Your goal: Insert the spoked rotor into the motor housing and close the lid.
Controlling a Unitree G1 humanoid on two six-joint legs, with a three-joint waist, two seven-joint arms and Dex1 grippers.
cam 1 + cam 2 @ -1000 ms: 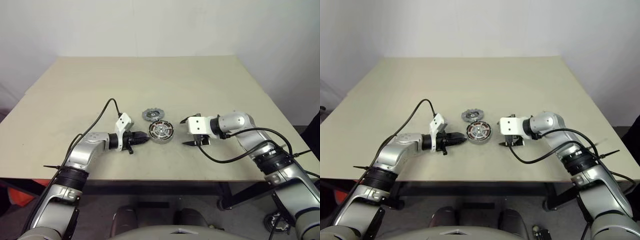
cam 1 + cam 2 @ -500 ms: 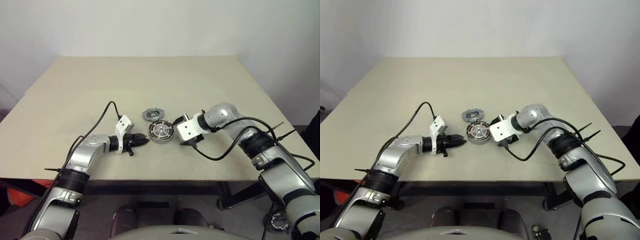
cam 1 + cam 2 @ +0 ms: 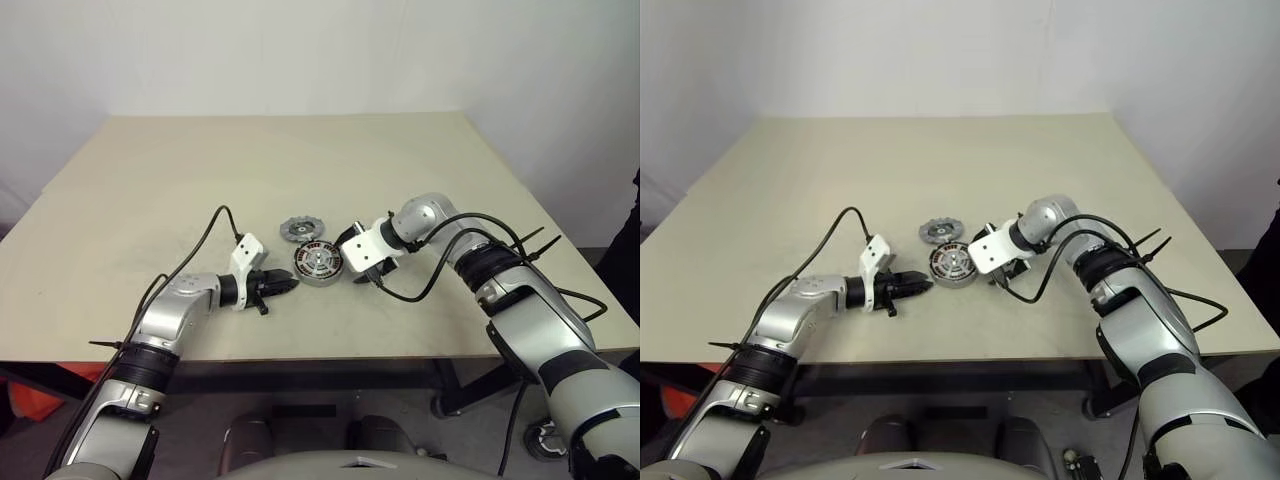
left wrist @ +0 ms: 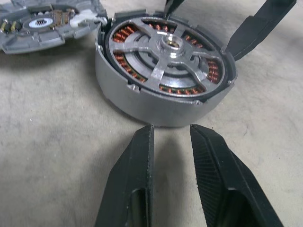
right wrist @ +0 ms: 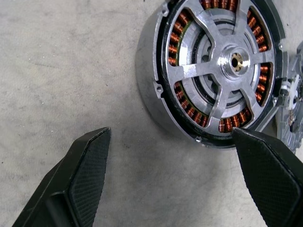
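Observation:
The motor housing [image 3: 318,265] sits on the table, silver with copper windings. The spoked rotor [image 4: 168,52] lies inside it, hub at the centre, also clear in the right wrist view as the spoked rotor [image 5: 234,61]. The notched lid [image 3: 298,230] lies flat just behind the housing, touching or nearly touching it. My left gripper [image 3: 288,282] points at the housing's near left side, a short way off, fingers [image 4: 137,165] narrowly open with nothing between them. My right gripper [image 3: 363,277] hangs wide open right beside the housing's right side, pointing down, holding nothing.
The beige table [image 3: 300,160] stretches far behind and to both sides of the parts. Its front edge runs close below both arms. A black cable loops from each wrist over the tabletop.
My right arm has swung in toward the housing from the right, its wrist rolling so the open gripper now points down beside it. The left gripper has stayed put.

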